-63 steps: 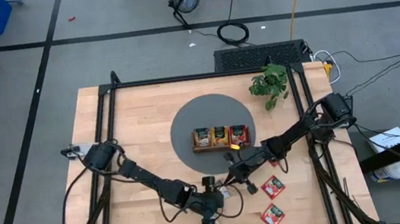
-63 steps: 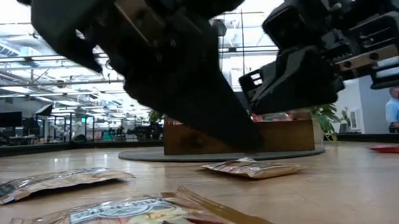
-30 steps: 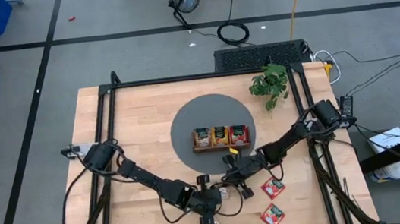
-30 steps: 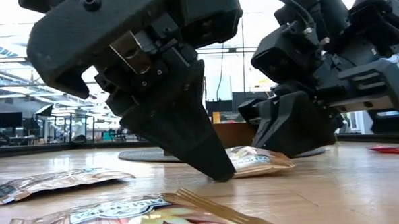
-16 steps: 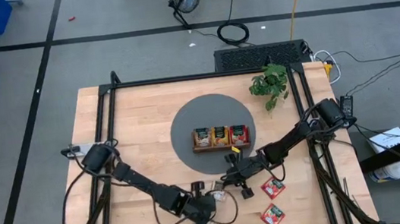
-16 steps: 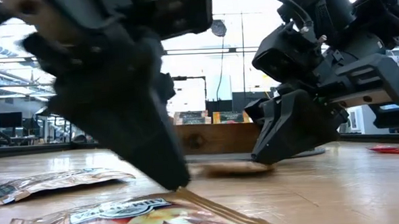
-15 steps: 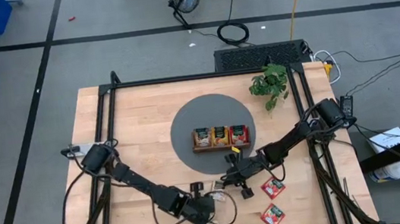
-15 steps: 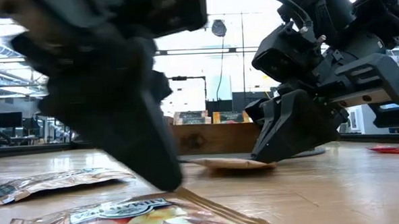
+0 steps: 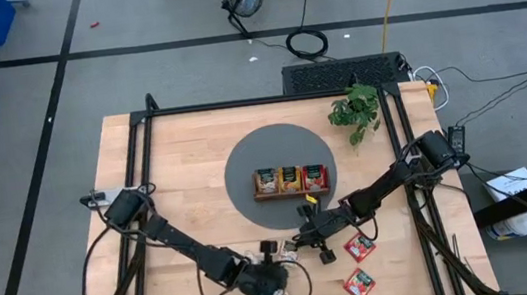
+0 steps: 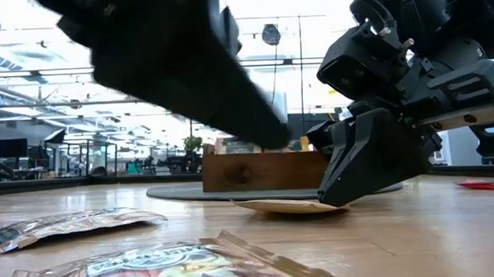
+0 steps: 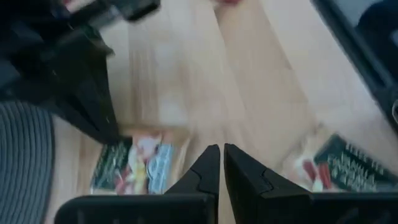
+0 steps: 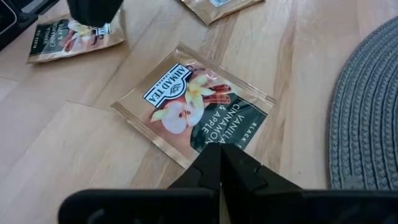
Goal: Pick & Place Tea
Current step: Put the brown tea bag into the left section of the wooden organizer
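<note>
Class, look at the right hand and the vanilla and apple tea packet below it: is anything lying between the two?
Nothing visible does. The right hand, shut, sits at the edge of the tea packet, which lies flat on bare table beside the grey mat.

2 arms are counted, 1 gripper ea.: left gripper (image 11: 221, 152), right gripper (image 12: 221, 152). 1 tray (image 9: 292, 192) w/ 3 compartments, 1 round mat (image 9: 246, 165) and 1 plant (image 9: 355, 111) are seen. Loose: 3 red tea pkts (image 9: 359, 247), 3 paler tea pkts (image 12: 196, 112). Pkts in the tray can't be counted.
</note>
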Robot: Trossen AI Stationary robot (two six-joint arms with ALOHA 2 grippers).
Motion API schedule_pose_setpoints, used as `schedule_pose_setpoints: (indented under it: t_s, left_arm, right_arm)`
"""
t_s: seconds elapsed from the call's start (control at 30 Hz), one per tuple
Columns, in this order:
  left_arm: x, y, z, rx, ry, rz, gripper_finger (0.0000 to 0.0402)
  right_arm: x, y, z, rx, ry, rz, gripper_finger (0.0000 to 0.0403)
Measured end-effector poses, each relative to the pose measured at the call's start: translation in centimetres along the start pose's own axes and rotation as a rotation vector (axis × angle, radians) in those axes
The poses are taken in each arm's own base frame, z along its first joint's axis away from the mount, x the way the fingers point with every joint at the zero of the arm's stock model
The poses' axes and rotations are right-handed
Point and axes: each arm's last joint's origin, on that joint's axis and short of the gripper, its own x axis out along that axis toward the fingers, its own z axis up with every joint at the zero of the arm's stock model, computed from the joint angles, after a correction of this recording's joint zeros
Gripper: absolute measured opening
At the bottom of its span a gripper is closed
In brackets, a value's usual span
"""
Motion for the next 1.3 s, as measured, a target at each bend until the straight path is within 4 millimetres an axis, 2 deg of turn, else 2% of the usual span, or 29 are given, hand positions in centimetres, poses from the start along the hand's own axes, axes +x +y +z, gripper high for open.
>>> schedule_pose_setpoints:
  t_s: [0.1,0.27,0.43,0.53,0.63,0.8,0.97,1.1,1.3]
  left_arm:
    - [0.7,1.1,-0.1,-0.047,0.020,0.026,0.0030]
    - [2.6,2.6,-1.6,-0.143,0.113,0.061,0.0030]
    - [2.9,3.5,-2.2,-0.266,0.168,0.035,0.0030]
    - [2.9,3.5,-2.4,-0.276,0.174,0.031,0.0030]
    - [3.2,3.4,-2.8,-0.282,0.190,0.027,0.0030]
    - [4.0,3.4,-3.5,-0.288,0.222,0.019,0.0030]
    - [5.1,3.1,-4.3,-0.289,0.225,0.012,0.0030]
    - [5.2,3.2,-4.1,-0.256,0.199,0.012,0.0030]
    - [3.7,2.5,-2.8,-0.122,0.119,0.017,0.0030]
  right_arm:
    - [0.0,0.0,0.0,-0.003,-0.004,0.001,0.0002]
    - [0.0,0.1,0.2,-0.006,-0.022,0.009,0.0002]
    - [-0.3,0.3,0.5,-0.016,-0.033,0.014,0.0002]
    - [-1.2,0.6,1.6,-0.030,-0.082,0.024,0.0006]
    - [-2.5,1.2,3.2,-0.052,-0.155,0.040,0.0025]
    - [-4.3,1.6,4.5,0.006,-0.178,0.055,0.0079]
    - [-4.4,1.4,3.6,0.122,-0.071,0.043,0.0129]
    - [-4.2,1.2,2.8,0.152,-0.005,0.027,0.0151]
    - [-4.2,1.2,2.3,0.152,-0.021,0.028,0.0157]
